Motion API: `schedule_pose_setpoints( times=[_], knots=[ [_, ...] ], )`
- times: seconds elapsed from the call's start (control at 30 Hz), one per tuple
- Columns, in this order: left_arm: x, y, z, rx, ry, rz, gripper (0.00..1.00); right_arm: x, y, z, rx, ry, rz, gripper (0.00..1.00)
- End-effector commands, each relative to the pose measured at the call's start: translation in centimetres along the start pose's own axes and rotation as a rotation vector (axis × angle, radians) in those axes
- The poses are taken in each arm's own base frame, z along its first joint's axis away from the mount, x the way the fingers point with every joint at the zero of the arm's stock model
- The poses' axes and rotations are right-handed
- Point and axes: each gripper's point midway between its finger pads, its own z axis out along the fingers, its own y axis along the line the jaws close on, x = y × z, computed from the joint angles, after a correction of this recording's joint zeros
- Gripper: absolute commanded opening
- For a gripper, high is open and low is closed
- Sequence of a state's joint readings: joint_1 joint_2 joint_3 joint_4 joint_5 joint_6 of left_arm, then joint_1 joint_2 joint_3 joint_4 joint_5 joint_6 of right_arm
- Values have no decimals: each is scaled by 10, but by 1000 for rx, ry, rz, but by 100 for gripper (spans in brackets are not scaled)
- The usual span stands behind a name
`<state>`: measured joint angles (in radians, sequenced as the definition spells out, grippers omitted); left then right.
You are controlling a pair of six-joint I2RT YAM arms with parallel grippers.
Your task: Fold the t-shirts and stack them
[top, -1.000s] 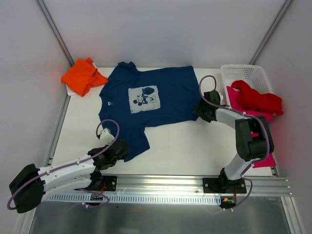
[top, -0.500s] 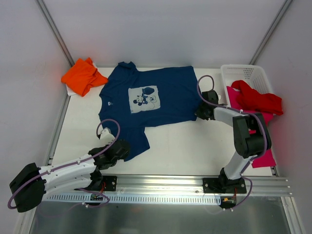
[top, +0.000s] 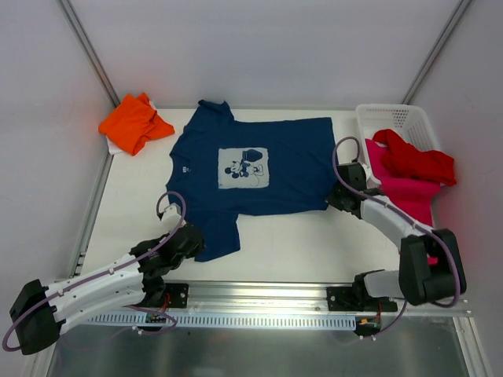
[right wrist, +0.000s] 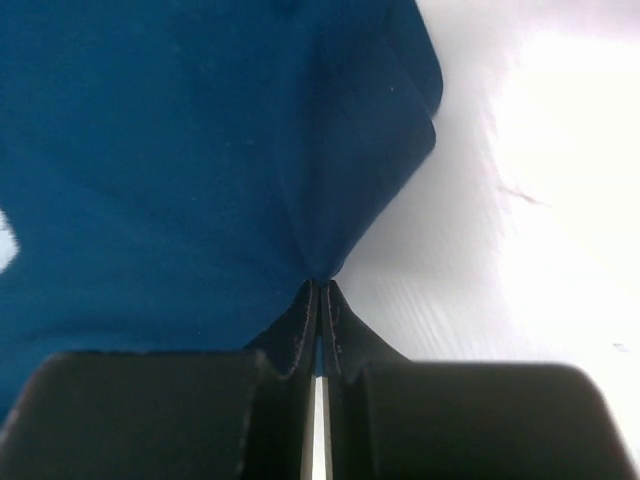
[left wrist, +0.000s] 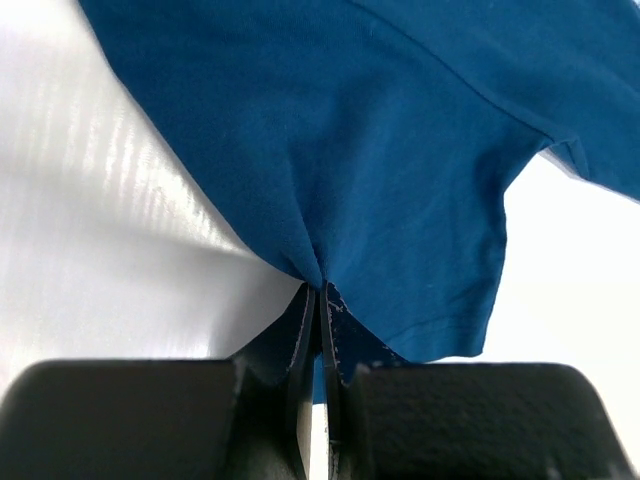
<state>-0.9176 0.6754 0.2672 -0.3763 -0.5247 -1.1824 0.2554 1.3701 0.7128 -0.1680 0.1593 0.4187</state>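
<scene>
Navy tee [top: 299,169] lies flat mid-frame, left gripper [left wrist: 320,300] clamped on its lower-left sleeve and right gripper [right wrist: 320,288] pinching the hem corner at right, I'd say stretching it smooth for the fold!

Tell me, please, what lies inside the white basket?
A red t-shirt lies on top of a magenta-pink t-shirt, and both spill out over the rim of the basket. The floor of the basket, and anything beneath the cloth, is covered.
</scene>
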Motion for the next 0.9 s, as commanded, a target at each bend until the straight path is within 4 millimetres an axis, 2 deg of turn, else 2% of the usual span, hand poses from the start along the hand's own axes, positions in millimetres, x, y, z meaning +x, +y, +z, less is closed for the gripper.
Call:
schedule_pose_setpoints(
  times=[0.0,0.2,0.37,0.47,0.5,0.57,0.7,0.8,0.87],
  knots=[
    [5,-13,-13,50,67,79,0,6,-27,-24,70,-37,-3,0],
    [14,-36,-30,126,182,131,0,11,-41,-46,72,-70,-1,1],
    [2,-52,-41,179,163,114,0,18,-48,-50,79,-62,-2,0],
    [-15,-62,-46,193,105,126,0,20,-49,-50,86,-54,-6,0],
    [-26,-71,-51,209,77,132,0,20,-49,-50,88,-52,-8,0],
    [-39,-74,-50,183,25,154,0,18,-48,-51,88,-55,-10,0],
    [-73,-94,-55,162,-76,194,0,12,-49,-52,113,-59,-23,0],
    [-89,-101,-49,112,-103,221,0,6,-49,-52,135,-59,-41,0],
    [-98,-100,-37,68,-89,209,0,5,-50,-50,157,-45,-53,0]
  ],
)
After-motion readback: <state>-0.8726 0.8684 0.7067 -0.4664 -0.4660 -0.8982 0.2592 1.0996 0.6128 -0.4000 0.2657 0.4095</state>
